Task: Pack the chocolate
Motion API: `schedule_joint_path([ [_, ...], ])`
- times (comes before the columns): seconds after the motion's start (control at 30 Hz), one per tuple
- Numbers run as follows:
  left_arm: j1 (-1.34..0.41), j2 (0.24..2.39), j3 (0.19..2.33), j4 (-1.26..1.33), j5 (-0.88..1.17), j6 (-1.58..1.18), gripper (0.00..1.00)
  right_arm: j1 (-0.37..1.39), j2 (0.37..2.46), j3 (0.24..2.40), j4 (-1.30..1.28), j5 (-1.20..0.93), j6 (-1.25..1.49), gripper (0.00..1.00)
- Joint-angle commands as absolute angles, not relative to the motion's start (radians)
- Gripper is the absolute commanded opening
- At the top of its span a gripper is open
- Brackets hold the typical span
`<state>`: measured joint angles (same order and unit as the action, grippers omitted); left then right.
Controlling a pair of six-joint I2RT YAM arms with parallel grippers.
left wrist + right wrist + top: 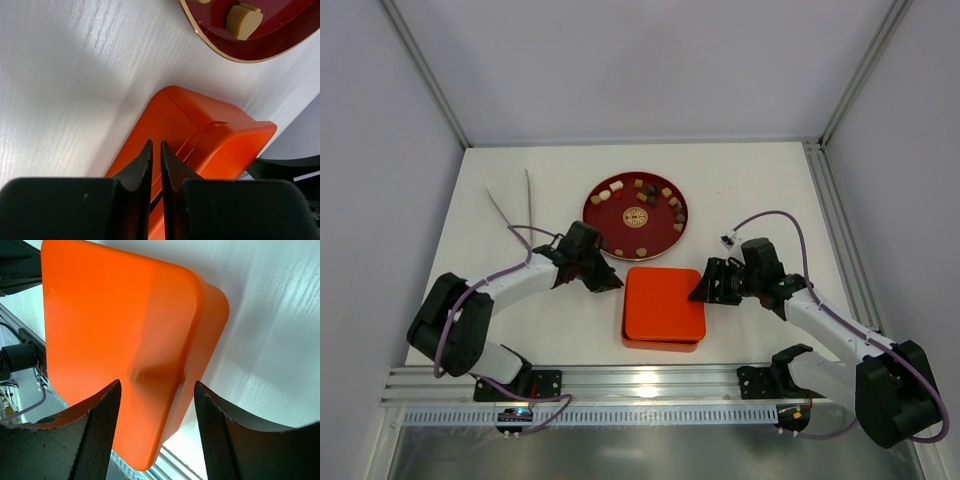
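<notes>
Chocolate sits loose on red tray, behind lidded orange box. Left claw pinched shut at box corner, nothing seen in it. Right claw agape astride opposite edge, gripping nothing. Risk: a nudge shoves box into tray.

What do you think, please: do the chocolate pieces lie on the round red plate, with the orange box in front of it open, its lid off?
Not quite: the orange box is closed, its lid on top, as the top external view shows. The chocolate pieces do lie on the round red plate behind it.
</notes>
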<state>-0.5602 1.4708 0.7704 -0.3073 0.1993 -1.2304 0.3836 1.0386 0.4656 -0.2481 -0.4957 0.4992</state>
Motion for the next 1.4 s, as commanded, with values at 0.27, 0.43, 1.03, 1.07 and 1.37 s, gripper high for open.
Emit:
schedule_joint_path([
  [0.27,-0.518,1.327,0.645,-0.322,0.265,-1.181,0.09,0.388,1.052,0.506,-0.255,-0.459,0.511,0.62],
  [0.43,-0.528,1.255,0.574,-0.339,0.291,-1.186,0.08,0.390,1.042,0.506,-0.264,-0.457,0.520,0.60],
  [1.03,-0.627,1.224,0.560,-0.307,0.272,-1.252,0.07,0.437,0.996,0.502,-0.302,-0.440,0.566,0.43],
  [1.07,-0.629,1.229,0.560,-0.304,0.270,-1.255,0.07,0.440,0.996,0.502,-0.301,-0.440,0.569,0.43],
  [1.37,-0.641,1.259,0.574,-0.267,0.273,-1.267,0.07,0.498,0.973,0.503,-0.313,-0.417,0.604,0.41],
])
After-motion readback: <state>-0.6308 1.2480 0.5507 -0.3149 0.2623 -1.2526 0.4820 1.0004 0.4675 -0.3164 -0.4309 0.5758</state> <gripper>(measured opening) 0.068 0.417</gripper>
